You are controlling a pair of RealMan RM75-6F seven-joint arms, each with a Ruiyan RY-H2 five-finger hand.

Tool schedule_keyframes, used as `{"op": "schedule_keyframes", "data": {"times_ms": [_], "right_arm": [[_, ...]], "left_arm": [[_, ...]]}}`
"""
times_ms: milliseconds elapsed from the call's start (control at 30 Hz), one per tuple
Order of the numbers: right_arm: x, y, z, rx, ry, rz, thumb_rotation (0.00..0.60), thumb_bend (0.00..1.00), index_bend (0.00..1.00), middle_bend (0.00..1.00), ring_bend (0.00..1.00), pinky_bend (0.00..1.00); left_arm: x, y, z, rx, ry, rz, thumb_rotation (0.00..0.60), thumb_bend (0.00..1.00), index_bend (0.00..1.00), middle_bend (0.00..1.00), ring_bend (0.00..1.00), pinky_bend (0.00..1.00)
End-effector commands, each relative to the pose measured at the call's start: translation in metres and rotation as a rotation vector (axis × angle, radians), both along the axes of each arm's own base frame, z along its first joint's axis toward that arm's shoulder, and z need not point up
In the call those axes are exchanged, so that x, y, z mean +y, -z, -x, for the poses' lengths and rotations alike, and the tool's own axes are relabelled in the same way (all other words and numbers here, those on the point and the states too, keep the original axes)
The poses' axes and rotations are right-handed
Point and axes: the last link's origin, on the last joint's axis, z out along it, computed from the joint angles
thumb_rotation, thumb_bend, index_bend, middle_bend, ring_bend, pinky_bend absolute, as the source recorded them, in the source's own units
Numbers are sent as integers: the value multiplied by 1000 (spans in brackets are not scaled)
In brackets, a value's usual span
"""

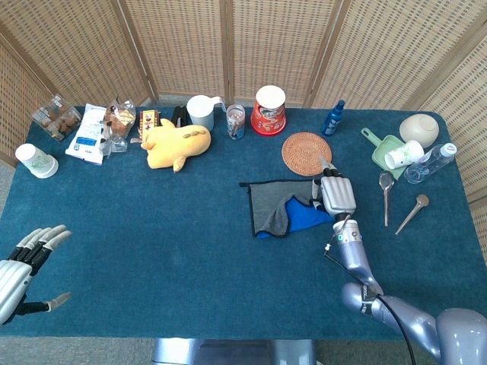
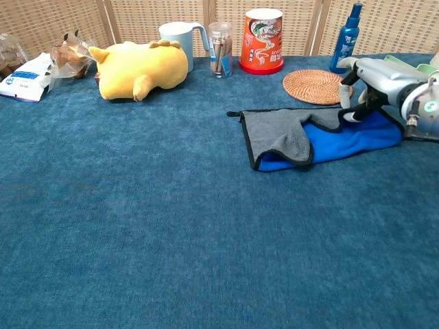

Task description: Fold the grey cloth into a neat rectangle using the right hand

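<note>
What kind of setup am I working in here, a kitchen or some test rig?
Most likely a staged test tabletop, not a kitchen: a table covered in blue fabric, woven screens closing it off behind, and an unrelated mix of props, such as a yellow plush toy and a spray bottle.

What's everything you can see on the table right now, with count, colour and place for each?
cloth: 1, grey with blue underside, centre-right, partly folded
woven coaster: 1, tan, behind the cloth
plush toy: 1, yellow, back left
mug: 1, pale blue, back centre
red tub: 1, back centre
spray bottle: 1, blue, back right
spoons: 2, right side
snack packets: several, back left
paper cup: 1, white, far left
right hand: at the cloth's right edge, fingers down on it
left hand: fingers spread, near left corner
</note>
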Motion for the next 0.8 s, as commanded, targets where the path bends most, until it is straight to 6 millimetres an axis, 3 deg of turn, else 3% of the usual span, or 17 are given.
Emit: {"op": "schedule_keyframes", "data": {"times_ms": [33,567,633,800], "right_arm": [[-6,0,-3,-6,16,7,600,378,688,58,130,359],[-26,0,-1,15,64,30,600,374,680,59,130,361],[-27,-1,-1,18,62,35,600,354,619,56,129,362],[-29,-3,-1,29,61,45,600,252,302,24,122,362]], "left_arm": [[1,0,1,0,-2,-1,600,237,73,0,0,66],[3,1,2,6,-17,0,600,238,73,0,0,66],[3,1,3,6,-17,0,600,237,74,0,0,66],[3,1,3,6,-17,0,600,237,74,0,0,66]]}}
